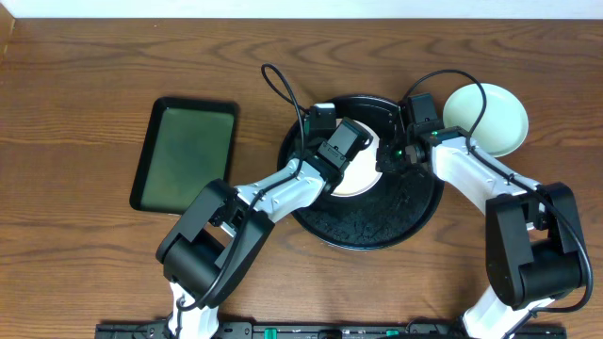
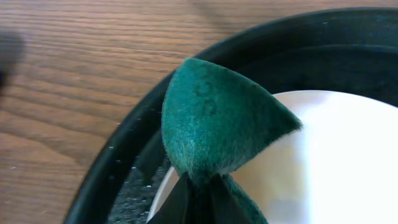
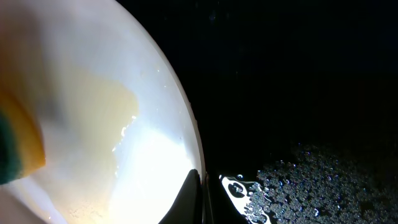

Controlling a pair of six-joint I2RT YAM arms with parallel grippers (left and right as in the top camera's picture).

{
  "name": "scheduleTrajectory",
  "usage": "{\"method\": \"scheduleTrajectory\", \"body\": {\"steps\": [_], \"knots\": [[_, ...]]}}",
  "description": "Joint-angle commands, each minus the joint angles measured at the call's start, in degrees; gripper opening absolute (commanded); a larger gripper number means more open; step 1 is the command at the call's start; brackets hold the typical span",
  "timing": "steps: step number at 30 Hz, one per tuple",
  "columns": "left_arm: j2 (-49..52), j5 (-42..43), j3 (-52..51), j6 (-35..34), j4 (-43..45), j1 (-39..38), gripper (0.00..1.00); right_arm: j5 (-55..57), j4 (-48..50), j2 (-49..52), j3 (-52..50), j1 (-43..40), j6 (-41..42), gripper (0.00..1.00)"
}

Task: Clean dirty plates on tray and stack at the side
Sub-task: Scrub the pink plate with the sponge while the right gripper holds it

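- The left fingers (image 2: 198, 202) are clenched on a folded green sponge (image 2: 217, 118), which is over the white plate (image 2: 336, 162).
- The white plate lies inside the black tray (image 1: 415, 212) (the tray floor is beaded with droplets).
- The right fingers (image 3: 200, 198) are pinched shut on the white plate's rim.
- A mint plate (image 1: 490, 118) sits on the desk (image 1: 85, 85), just beside the black tray's far right edge.
- A green tray (image 1: 184, 155) lies well apart on the left.

The round tray (image 1: 367, 226) lies at frame centre on the table (image 1: 75, 113). One plate (image 1: 366, 174) lies in its upper half, with the sponge (image 2: 214, 121) over that plate's left edge. A second plate (image 1: 495, 118) sits just beside the tray's upper right rim. The rectangular tray (image 1: 184, 155) lies apart, at left.
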Motion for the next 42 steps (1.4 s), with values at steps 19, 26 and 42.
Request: {"method": "scheduleTrajectory", "body": {"steps": [19, 26, 42], "knots": [[1.7, 24.6, 0.0, -12.3, 3.2, -4.2, 0.08, 1.7, -1.0, 1.1, 0.0, 0.1, -0.4, 0.01], [-0.5, -0.2, 0.0, -7.3, -5.2, -0.7, 0.07, 1.7, -1.2, 1.1, 0.0, 0.1, -0.4, 0.01], [-13.5, -3.0, 0.0, -2.1, -8.0, 6.3, 0.07, -1.3, -2.1, -1.4, 2.1, 0.1, -3.5, 0.01]]}}
